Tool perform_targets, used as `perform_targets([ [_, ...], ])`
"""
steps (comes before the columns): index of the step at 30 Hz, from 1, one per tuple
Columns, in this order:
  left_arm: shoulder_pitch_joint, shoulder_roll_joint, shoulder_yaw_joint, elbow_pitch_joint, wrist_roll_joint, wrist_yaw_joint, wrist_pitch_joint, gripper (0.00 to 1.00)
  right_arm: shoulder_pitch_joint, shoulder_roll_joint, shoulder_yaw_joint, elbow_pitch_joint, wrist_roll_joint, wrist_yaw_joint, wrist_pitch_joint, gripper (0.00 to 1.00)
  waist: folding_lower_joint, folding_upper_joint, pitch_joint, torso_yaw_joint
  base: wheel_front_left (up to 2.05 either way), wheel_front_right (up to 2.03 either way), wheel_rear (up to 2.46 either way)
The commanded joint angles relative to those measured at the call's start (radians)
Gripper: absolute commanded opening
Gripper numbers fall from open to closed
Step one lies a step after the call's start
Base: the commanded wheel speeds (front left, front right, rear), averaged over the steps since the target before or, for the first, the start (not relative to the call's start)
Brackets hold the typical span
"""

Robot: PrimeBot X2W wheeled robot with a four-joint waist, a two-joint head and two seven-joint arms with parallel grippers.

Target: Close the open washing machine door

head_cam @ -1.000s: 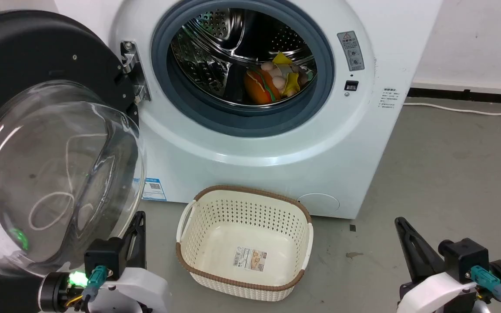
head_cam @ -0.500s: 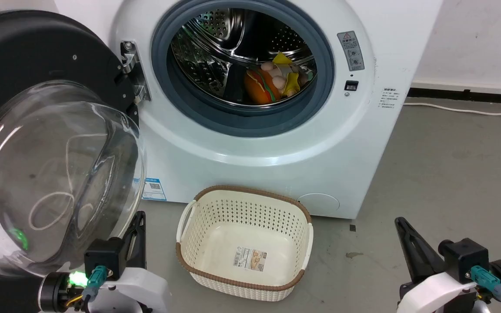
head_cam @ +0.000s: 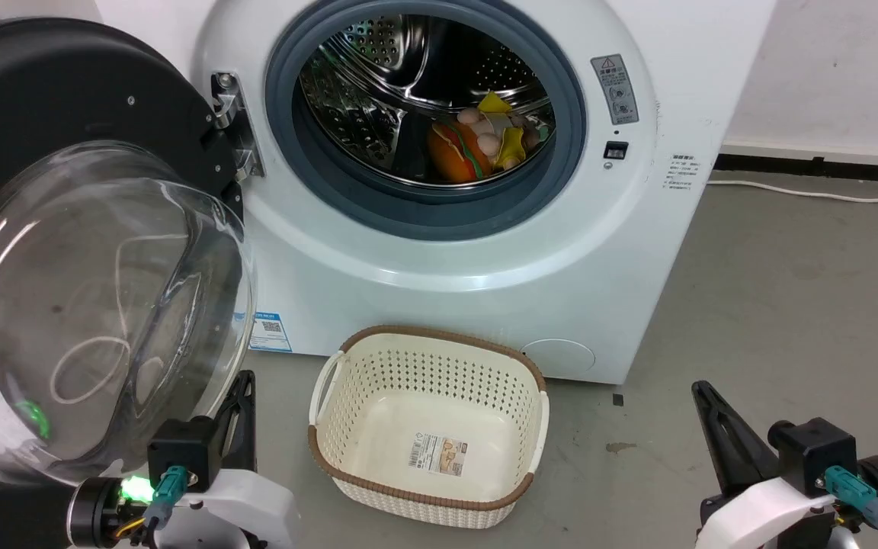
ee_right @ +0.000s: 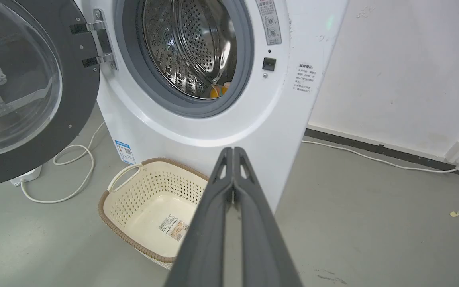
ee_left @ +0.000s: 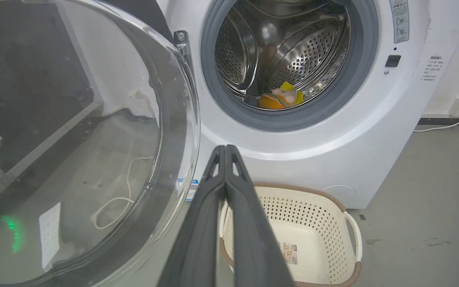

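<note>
Washing machine door [head_cam: 96,305]: swung wide open at the left of the drum opening [head_cam: 408,221], hanging on its hinge [head_cam: 235,126], with the glass bowl bulging toward the robot.
Change over the last second: none. The door, both grippers and the head view all match the earlier pictures.
Meaning for the task: the closing swing has not begun, so the task stands at its start.
Left gripper [ee_left: 225,148]: fingers pressed together and holding nothing. It sits low, just beside the door's lower edge, and no contact is evident.
Right gripper [ee_right: 233,149]: fingers pressed together and empty, well apart from the door at the lower right, above the floor.
Basket [head_cam: 439,335]: on the floor in front of the machine, below the drum opening. Whether the door's lower rim clears it cannot be told.
Drum contents [head_cam: 477,145]: toy items lie inside, back from the grey seal, so nothing crosses the sill.
Next move (judgement): the left gripper is nearer. It must get behind the door's free edge and push the door rightward until it meets the catch [head_cam: 616,149].
</note>
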Motion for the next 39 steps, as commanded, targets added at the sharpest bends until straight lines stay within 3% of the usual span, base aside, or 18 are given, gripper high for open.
perform_targets([
  [1,0.013,0.000,0.001,-0.004,0.003,-0.004,0.000,0.00,-0.014,0.001,0.000,0.002,-0.007,0.001,0.000,0.00,0.0000,0.0000,0.000,0.000,0.00,0.00,0.00],
  [12,0.013,0.000,0.001,-0.004,0.003,-0.004,0.000,0.00,-0.014,0.001,0.000,0.002,-0.007,0.001,0.000,0.00,0.0000,0.0000,0.000,0.000,0.00,0.00,0.00],
  [13,0.013,0.000,0.001,-0.004,0.003,-0.004,0.000,1.00,-0.014,0.001,0.000,0.002,-0.007,0.001,0.000,1.00,0.0000,0.0000,0.000,0.000,0.00,0.00,0.00],
  [34,0.017,0.000,-0.037,-0.003,-0.051,0.012,-0.036,1.00,0.017,0.000,0.014,0.007,0.064,0.000,-0.036,1.00,0.0000,0.0000,0.001,0.003,0.00,0.00,0.00],
  [35,0.018,0.000,-0.039,-0.003,-0.055,0.012,-0.038,0.96,0.018,0.000,0.015,0.008,0.067,0.000,-0.038,1.00,0.0000,0.0000,0.001,0.003,0.00,0.00,0.00],
  [36,0.019,0.000,-0.041,-0.003,-0.058,0.013,-0.040,0.40,0.019,0.000,0.016,0.008,0.071,0.000,-0.040,1.00,0.0000,0.0000,0.001,0.004,0.00,0.00,0.00],
  [37,0.020,0.000,-0.044,-0.003,-0.061,0.013,-0.042,0.00,0.020,0.000,0.017,0.009,0.075,0.000,-0.042,1.00,0.0000,0.0000,0.000,0.004,0.00,0.00,0.00],
  [39,0.023,0.000,-0.053,-0.007,-0.075,0.013,-0.051,0.00,0.024,0.000,0.020,0.010,0.090,0.000,-0.051,1.00,0.0000,0.0000,0.000,0.006,0.00,0.00,0.00],
])
